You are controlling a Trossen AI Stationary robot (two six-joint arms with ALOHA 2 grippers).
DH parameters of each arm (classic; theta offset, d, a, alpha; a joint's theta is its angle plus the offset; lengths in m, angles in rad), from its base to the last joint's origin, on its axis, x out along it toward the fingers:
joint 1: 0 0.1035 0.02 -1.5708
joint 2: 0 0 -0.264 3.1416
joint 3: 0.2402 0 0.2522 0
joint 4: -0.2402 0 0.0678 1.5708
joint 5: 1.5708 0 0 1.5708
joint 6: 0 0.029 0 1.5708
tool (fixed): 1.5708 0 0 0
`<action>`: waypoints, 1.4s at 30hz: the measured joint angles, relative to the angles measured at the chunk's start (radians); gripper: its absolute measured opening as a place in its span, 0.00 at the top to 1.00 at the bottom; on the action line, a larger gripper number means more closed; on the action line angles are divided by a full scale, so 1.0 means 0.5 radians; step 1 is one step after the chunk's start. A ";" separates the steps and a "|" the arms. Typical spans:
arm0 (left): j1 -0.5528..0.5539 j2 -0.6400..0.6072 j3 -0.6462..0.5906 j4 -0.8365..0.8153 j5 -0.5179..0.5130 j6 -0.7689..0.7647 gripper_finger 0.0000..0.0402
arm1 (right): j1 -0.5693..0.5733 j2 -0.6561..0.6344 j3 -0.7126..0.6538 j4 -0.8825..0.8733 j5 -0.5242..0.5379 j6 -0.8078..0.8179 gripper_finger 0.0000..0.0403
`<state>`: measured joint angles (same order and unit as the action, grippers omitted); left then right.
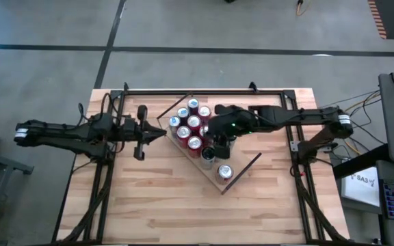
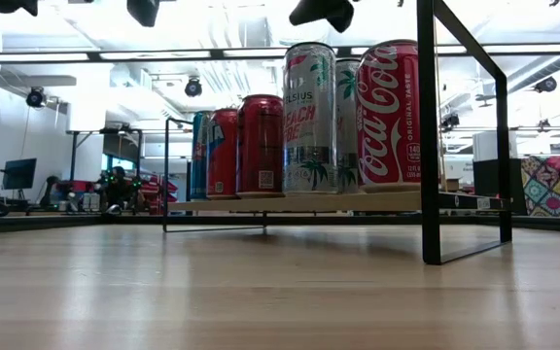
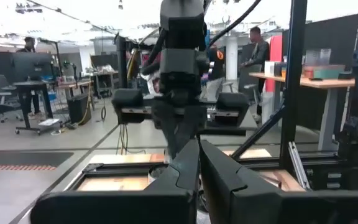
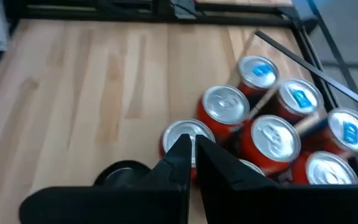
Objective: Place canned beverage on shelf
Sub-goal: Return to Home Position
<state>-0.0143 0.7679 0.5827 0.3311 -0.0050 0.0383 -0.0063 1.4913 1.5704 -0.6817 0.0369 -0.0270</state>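
Shelf (image 1: 243,164) sits skewed like a diamond in the middle of the bench (image 1: 149,205), with upright cans packed toward its far corner. The low view reads best. The nearest red can (image 2: 389,112) says "Coca-Cola ORIGINAL TASTE". The silver can (image 2: 310,117) just beside it shows "ELSIUS" (first letter lost round the curve) and "PEACH" over palm-tree art. Next along are two darker red cans (image 2: 261,146), print too small to read, then a blue-sided can (image 2: 200,151) at the end of the row. The right wrist view shows silver lids on red bodies, three with blue tabs (image 4: 257,70). Right jaws are clenched on nothing, hanging above the cans over the middle of the shelf and touching none. Left jaws are also clenched and empty, over bare bench just beside the shelf's left corner.
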 joint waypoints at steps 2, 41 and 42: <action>0.000 -0.028 0.022 -0.099 -0.001 0.000 1.00 | 0.000 -0.080 -0.158 0.156 -0.032 -0.044 0.97; -0.037 -1.483 -0.521 -0.940 -0.115 -0.039 1.00 | -0.236 -1.009 -1.623 1.440 -0.442 -0.102 0.97; -0.037 -1.491 -0.525 -0.944 -0.114 -0.041 1.00 | -0.241 -1.022 -1.631 1.444 -0.443 -0.103 0.97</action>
<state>-0.0328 0.0226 0.3201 -0.1409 -0.0622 0.0180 -0.1270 0.9802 0.7547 0.0404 -0.1844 -0.0785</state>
